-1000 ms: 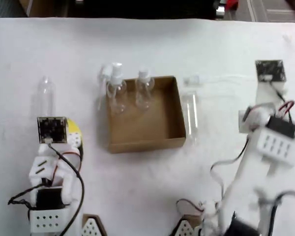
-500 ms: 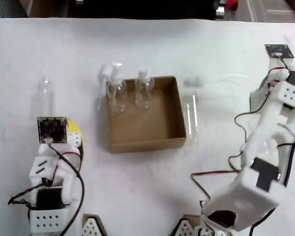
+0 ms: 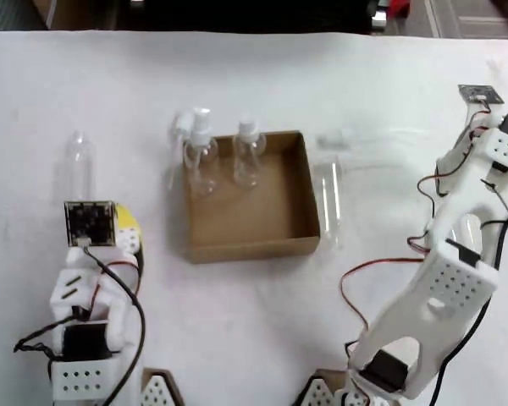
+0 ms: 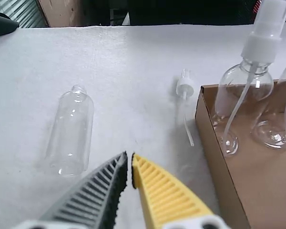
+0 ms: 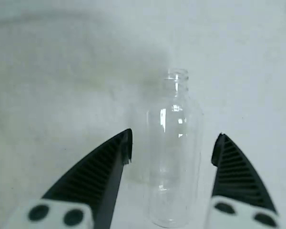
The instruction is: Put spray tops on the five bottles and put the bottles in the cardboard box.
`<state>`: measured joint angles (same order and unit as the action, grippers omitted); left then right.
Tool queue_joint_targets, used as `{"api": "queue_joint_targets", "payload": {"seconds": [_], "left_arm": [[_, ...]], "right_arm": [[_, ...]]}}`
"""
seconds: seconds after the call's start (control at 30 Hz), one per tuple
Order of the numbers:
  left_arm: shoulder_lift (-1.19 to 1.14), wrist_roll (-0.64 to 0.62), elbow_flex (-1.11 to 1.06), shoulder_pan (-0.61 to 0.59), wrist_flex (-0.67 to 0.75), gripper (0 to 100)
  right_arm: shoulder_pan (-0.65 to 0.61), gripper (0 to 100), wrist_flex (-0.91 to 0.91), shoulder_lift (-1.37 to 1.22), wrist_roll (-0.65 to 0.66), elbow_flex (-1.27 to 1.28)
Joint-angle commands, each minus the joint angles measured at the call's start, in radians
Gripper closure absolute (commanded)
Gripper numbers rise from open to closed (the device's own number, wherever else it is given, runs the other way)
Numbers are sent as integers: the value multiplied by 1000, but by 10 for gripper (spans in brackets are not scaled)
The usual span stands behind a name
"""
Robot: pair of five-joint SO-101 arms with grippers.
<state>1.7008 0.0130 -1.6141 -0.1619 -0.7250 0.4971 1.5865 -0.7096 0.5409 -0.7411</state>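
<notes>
The cardboard box (image 3: 298, 227) sits mid-table with two clear bottles (image 3: 201, 159) (image 3: 247, 155) standing in its far end, both with spray tops on. A loose spray top (image 3: 177, 134) lies beside the box. One bare bottle (image 3: 79, 159) lies beyond my left gripper (image 4: 129, 164), which is shut and empty, with its yellow finger (image 3: 127, 222) on the right. Another bare bottle (image 3: 328, 199) lies along the box's right side. My right gripper (image 5: 174, 138) is open, its fingers on either side of a third lying bottle (image 5: 175, 148) without touching it.
The right arm (image 3: 457, 254) stretches along the table's right side. Another spray top (image 3: 332, 138) lies beyond the box's right corner. The table is covered in white cloth (image 3: 262, 313), bare in front of the box.
The right arm has shifted only slightly. The left arm and the bottles have not moved.
</notes>
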Motion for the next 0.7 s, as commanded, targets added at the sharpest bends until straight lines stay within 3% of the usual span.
{"api": "queue_joint_targets", "payload": {"seconds": [0.0,0.33,0.67], "left_arm": [[4,9,60,-10,5,976],[4,9,58,-8,5,976],[4,9,58,-8,5,976]], "right_arm": [[27,743,48,-51,11,-160],[24,744,74,-257,11,-344],[30,769,136,-289,2,-385]]}}
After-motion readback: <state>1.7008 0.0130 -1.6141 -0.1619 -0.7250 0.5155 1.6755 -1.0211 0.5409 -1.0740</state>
